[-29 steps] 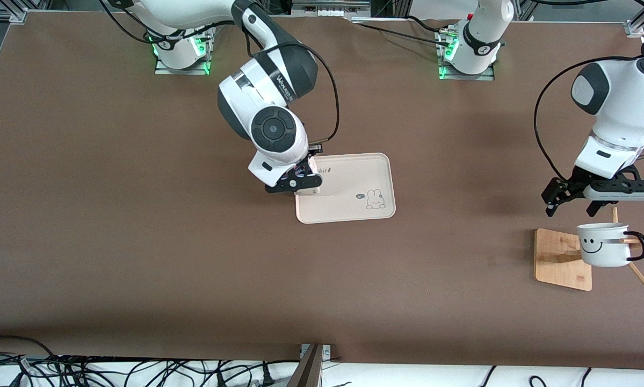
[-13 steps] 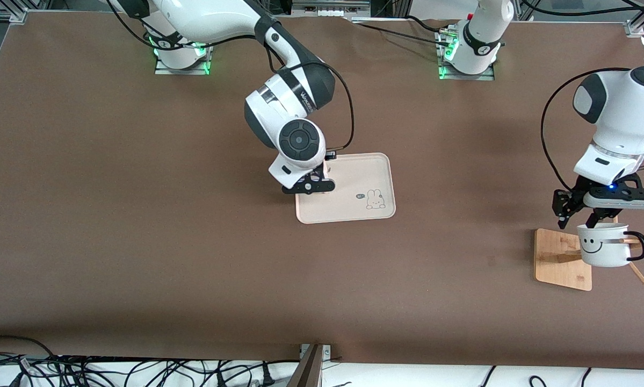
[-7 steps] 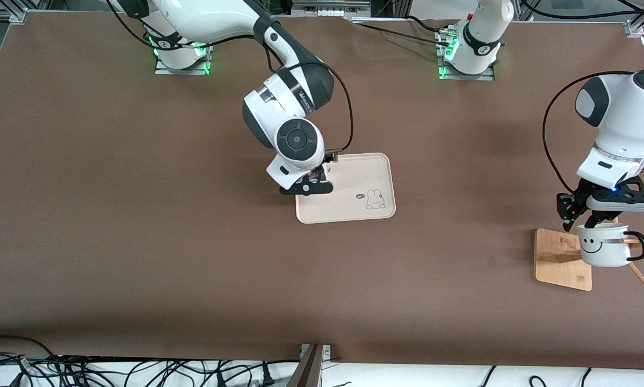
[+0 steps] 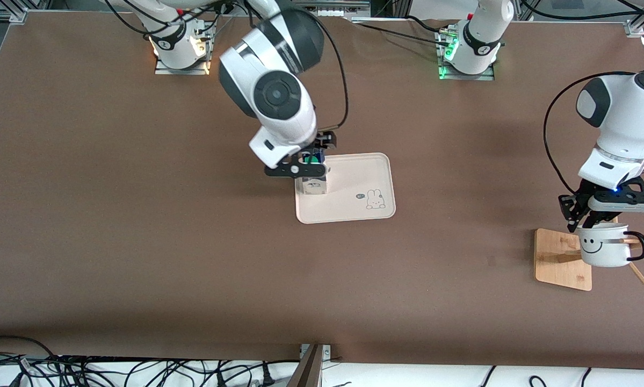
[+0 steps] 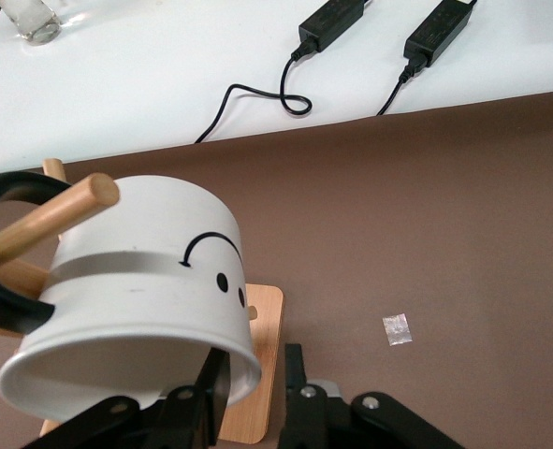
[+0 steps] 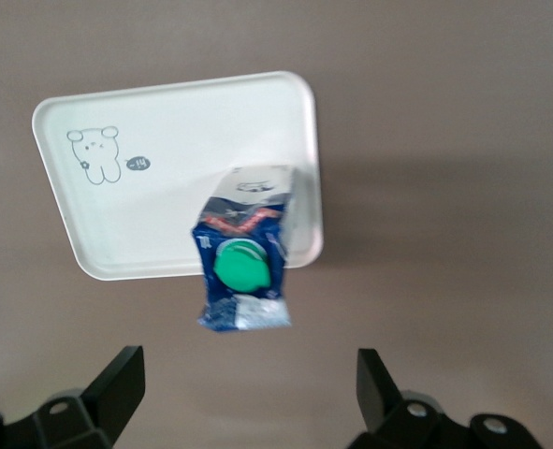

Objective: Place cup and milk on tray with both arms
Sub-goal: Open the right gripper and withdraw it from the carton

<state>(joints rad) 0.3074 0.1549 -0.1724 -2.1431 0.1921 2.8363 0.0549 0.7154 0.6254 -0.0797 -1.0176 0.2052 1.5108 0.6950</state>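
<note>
With the milk carton standing on the tray at frame centre under our spread right claw, we are closing the left claw on the cup's rim at right, needing a lift off its wooden stand.

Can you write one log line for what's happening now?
milk: on tray | right claw: open above | left claw: at cup rim

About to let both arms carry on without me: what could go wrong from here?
The cup hangs by its handle on a peg of the wooden stand; if the left claw, set around its rim, pulls without sliding it off, the stand may tip. The milk stands near the tray edge under the open right claw, so a sideways retreat could topple it.
</note>
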